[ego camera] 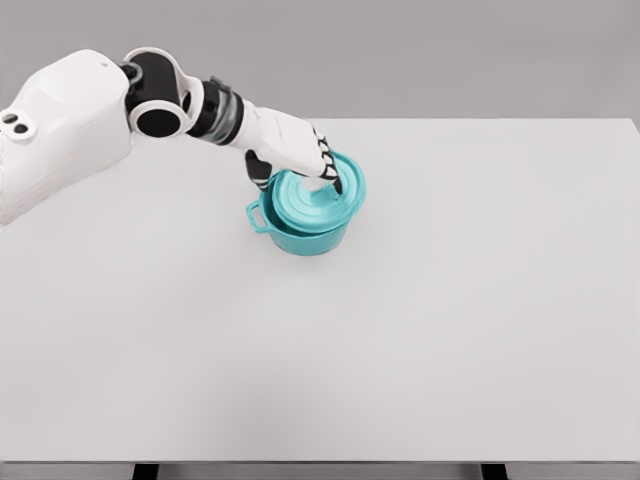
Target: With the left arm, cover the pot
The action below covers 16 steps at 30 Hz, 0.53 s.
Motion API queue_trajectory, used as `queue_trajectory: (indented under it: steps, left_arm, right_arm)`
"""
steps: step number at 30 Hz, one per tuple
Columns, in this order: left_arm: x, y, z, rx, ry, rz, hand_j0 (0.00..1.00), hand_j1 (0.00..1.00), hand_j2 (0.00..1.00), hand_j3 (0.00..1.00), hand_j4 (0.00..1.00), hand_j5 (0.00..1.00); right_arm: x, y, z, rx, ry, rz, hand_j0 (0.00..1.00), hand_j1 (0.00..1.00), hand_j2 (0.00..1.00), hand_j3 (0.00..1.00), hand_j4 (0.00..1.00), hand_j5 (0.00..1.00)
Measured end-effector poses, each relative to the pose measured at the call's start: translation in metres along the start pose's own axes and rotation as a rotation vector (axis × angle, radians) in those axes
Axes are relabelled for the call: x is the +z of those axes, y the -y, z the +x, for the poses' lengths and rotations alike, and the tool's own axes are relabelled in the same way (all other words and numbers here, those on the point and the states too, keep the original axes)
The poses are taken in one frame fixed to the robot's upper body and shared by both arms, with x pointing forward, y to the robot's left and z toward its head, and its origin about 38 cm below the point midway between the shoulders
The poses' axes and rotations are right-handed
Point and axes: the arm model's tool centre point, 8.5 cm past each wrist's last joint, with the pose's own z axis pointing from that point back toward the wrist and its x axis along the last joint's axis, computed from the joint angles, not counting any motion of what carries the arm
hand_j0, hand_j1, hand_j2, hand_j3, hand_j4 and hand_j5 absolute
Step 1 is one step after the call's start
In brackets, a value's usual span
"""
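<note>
Obstacles: one teal pot point(305, 228) with lid point(312, 195), far left of centre on the white table point(450, 330); the left hand point(296, 150) and its arm occupy the far-left approach above it. Free room: table right of the pot, whole near half, near-left corner.

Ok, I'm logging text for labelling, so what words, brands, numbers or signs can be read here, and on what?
None: no readable text shows on the teal pot, its lid, the left hand, the white arm or the table.
</note>
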Motion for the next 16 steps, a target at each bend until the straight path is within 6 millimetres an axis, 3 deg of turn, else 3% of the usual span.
queue_trajectory:
  steps: [3, 6, 8, 10, 12, 13, 16]
  left_arm:
    - [0.009, -0.018, -0.005, -0.020, -0.015, 0.021, 1.00, 1.00, 1.00, 1.00, 1.00, 1.00]
    - [0.030, -0.018, -0.002, 0.034, 0.015, 0.101, 1.00, 1.00, 1.00, 1.00, 1.00, 1.00]
    - [0.048, 0.007, 0.003, 0.128, 0.050, 0.168, 1.00, 1.00, 1.00, 1.00, 1.00, 1.00]
    - [0.058, 0.078, 0.014, 0.307, 0.065, 0.201, 1.00, 1.00, 1.00, 1.00, 1.00, 1.00]
    - [0.092, 0.155, 0.021, 0.484, -0.005, 0.228, 1.00, 1.00, 1.00, 1.00, 1.00, 1.00]
    - [0.112, 0.175, 0.021, 0.524, -0.047, 0.242, 1.00, 1.00, 1.00, 1.00, 1.00, 1.00]
    - [0.170, 0.172, 0.000, 0.525, -0.169, 0.320, 1.00, 1.00, 1.00, 1.00, 1.00, 1.00]
  right_arm:
    - [0.000, 0.000, 0.000, 0.000, 0.000, 0.000, 1.00, 1.00, 1.00, 1.00, 1.00, 1.00]
    - [0.000, 0.000, 0.000, 0.000, 0.000, 0.000, 1.00, 1.00, 1.00, 1.00, 1.00, 1.00]
    - [0.000, 0.000, 0.000, 0.000, 0.000, 0.000, 1.00, 1.00, 1.00, 1.00, 1.00, 1.00]
    - [0.000, 0.000, 0.000, 0.000, 0.000, 0.000, 1.00, 1.00, 1.00, 1.00, 1.00, 1.00]
    - [0.000, 0.000, 0.000, 0.000, 0.000, 0.000, 1.00, 1.00, 1.00, 1.00, 1.00, 1.00]
    - [0.000, 0.000, 0.000, 0.000, 0.000, 0.000, 1.00, 1.00, 1.00, 1.00, 1.00, 1.00]
    - [0.000, 0.000, 0.000, 0.000, 0.000, 0.000, 1.00, 1.00, 1.00, 1.00, 1.00, 1.00]
